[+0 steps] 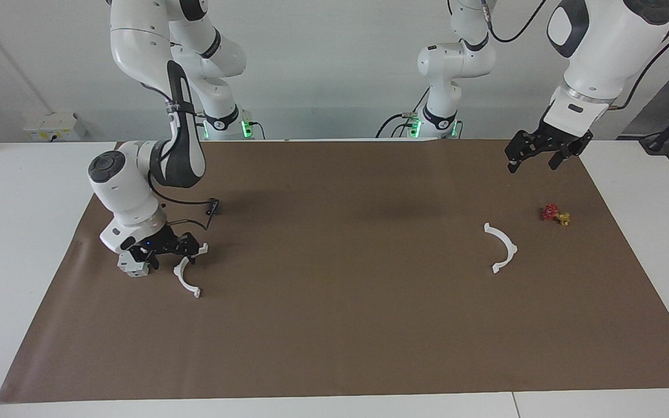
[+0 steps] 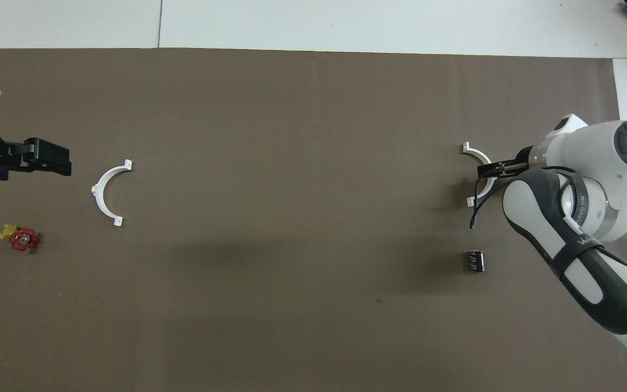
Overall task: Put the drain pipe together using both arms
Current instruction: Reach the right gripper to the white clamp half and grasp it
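Observation:
The drain pipe lies as two separate white half-rings on the brown mat (image 1: 334, 325). One half-ring (image 1: 186, 283) (image 2: 475, 155) lies at the right arm's end, beside a grey-white block (image 1: 131, 267). My right gripper (image 1: 171, 256) (image 2: 489, 172) is low over this half-ring's middle, open, one finger on each side of the arc; I cannot tell whether it touches. The other half-ring (image 1: 506, 248) (image 2: 102, 190) lies at the left arm's end. My left gripper (image 1: 533, 165) (image 2: 51, 160) hangs open and empty, high over the mat near it, waiting.
A small black cylinder (image 1: 213, 206) (image 2: 475, 261) lies nearer to the robots than the right arm's half-ring. A red and yellow valve (image 1: 555, 214) (image 2: 19, 238) sits at the left arm's end. The right arm's forearm hides the block from overhead.

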Action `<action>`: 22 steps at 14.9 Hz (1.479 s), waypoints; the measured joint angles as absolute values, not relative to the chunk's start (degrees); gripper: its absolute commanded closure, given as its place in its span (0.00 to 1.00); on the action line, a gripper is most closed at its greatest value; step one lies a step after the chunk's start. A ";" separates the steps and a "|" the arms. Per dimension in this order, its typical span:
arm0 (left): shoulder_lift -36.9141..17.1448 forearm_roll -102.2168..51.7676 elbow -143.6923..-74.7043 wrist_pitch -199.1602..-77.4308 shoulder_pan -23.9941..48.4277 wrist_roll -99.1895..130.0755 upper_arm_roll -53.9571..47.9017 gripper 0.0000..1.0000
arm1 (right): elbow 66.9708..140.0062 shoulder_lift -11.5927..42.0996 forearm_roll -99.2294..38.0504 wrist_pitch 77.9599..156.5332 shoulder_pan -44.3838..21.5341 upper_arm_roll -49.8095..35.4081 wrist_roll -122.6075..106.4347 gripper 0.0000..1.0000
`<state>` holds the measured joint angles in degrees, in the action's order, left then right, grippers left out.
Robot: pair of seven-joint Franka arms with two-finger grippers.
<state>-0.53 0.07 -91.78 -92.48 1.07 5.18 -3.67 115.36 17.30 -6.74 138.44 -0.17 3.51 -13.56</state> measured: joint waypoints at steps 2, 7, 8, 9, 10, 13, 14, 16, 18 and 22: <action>-0.53 0.07 -91.78 -92.48 1.07 5.18 -3.67 0.00 | 116.32 17.42 -6.75 139.27 -0.08 3.58 -15.65 0.03; -0.48 0.07 -91.78 -92.48 1.07 5.19 -3.67 0.00 | 117.83 18.07 -6.75 141.44 0.69 3.62 -17.01 0.16; -0.44 0.07 -91.78 -92.48 1.07 5.19 -3.67 0.00 | 117.94 18.20 -6.75 141.73 0.69 3.62 -17.01 0.19; -0.39 0.07 -91.78 -92.48 1.07 5.19 -3.67 0.00 | 117.99 18.36 -6.77 142.01 0.69 3.62 -17.01 0.24; -0.35 0.07 -91.78 -92.48 1.07 5.19 -3.67 0.00 | 118.00 18.52 -6.77 142.40 0.69 3.62 -17.01 0.31; -0.24 0.07 -91.78 -92.48 1.07 5.19 -3.67 0.00 | 118.02 18.79 -6.79 143.02 0.69 3.62 -17.01 1.00; -0.21 0.07 -91.78 -92.48 1.07 5.19 -3.67 0.00 | 118.03 18.88 -6.80 143.59 0.70 3.62 -17.00 1.00; -0.19 0.07 -91.78 -92.48 1.07 5.19 -3.67 0.00 | 118.00 18.89 -6.91 144.72 0.69 3.62 -15.57 1.00; -0.19 0.07 -91.78 -92.48 1.07 5.19 -3.67 0.00 | 117.90 18.90 -6.96 144.78 0.54 3.51 -13.91 1.00; -0.19 0.07 -91.78 -92.48 1.07 5.20 -3.67 0.00 | 116.93 18.57 -7.06 144.69 0.34 3.35 -9.20 1.00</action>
